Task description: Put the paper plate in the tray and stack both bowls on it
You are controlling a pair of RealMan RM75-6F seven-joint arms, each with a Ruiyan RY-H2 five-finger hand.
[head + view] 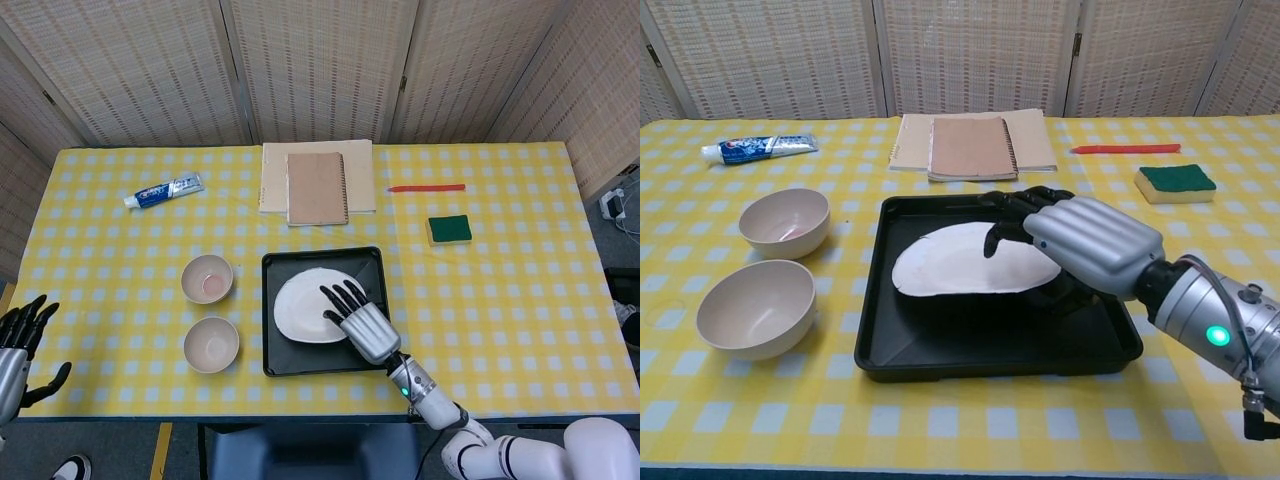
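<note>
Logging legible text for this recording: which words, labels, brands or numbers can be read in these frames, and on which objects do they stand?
Blue-and-white toothpaste tube: carries printed lettering, too small and blurred to read in either view.
Brown spiral-bound notebook: cover looks plain, no text visible.
Red pen, green-and-yellow sponge, black plastic tray, white paper plate, two beige bowls: no markings visible.
No text can be read anywhere.

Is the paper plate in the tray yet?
In: the paper plate sits within the black tray walls, right hand gripping its edge.
</note>
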